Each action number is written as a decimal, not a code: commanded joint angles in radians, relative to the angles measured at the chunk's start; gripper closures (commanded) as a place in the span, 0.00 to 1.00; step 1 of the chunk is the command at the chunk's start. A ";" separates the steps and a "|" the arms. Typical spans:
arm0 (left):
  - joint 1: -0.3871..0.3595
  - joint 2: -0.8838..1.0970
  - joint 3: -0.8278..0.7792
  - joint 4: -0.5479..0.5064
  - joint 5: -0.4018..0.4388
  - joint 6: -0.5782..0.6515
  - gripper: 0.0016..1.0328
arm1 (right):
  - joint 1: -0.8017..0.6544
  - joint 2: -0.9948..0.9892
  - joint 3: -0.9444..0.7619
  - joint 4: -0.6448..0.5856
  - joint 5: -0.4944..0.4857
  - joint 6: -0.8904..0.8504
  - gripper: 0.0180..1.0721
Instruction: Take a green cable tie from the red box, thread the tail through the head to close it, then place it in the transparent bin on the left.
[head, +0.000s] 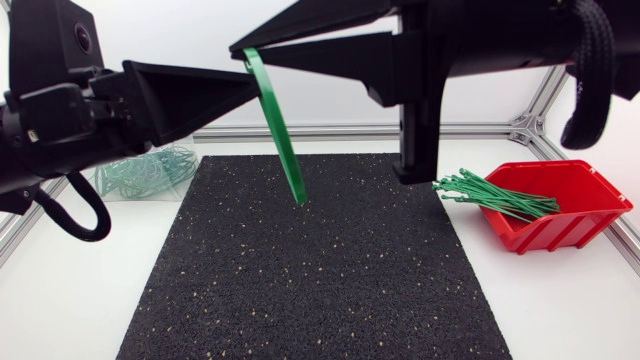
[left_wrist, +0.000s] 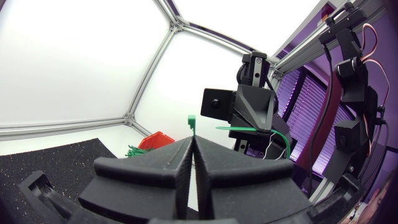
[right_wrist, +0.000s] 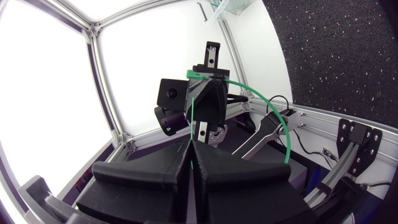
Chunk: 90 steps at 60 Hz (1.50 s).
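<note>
**Green tie (head: 283, 140) clamped in the air by both grippers.**
At far left, the clear bin (head: 110, 185) held a tangle of thin green loops (head: 150, 170). The left gripper (head: 250, 88), two matte black wedges, had its fingers pressed together on the tie just below the square head, which stood proud of the tips in the left wrist view. The flat, glossy strap hung slanting above the coarse, speckled black mat (head: 320, 280). The right gripper (head: 245, 53) was likewise closed on the strap. At far right, the red plastic box (head: 560, 225) held a bundle (head: 495, 195) of straight green ties overhanging its rim.
</note>
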<state>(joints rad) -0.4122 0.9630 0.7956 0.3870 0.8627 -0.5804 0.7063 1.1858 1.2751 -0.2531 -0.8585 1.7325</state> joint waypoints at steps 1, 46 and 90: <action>0.007 -0.007 -0.018 0.018 0.004 -0.022 0.97 | 0.007 0.014 -0.019 0.017 0.009 0.038 0.94; 0.006 -0.026 -0.027 0.018 0.010 -0.024 0.97 | -0.005 0.024 -0.037 0.055 0.039 0.036 0.94; 0.006 -0.024 -0.036 0.016 0.012 -0.024 0.97 | -0.013 0.020 -0.042 0.069 0.056 0.033 0.95</action>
<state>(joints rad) -0.4122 0.9508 0.7841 0.3870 0.8631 -0.5804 0.6987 1.2026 1.2560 -0.1978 -0.8097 1.7325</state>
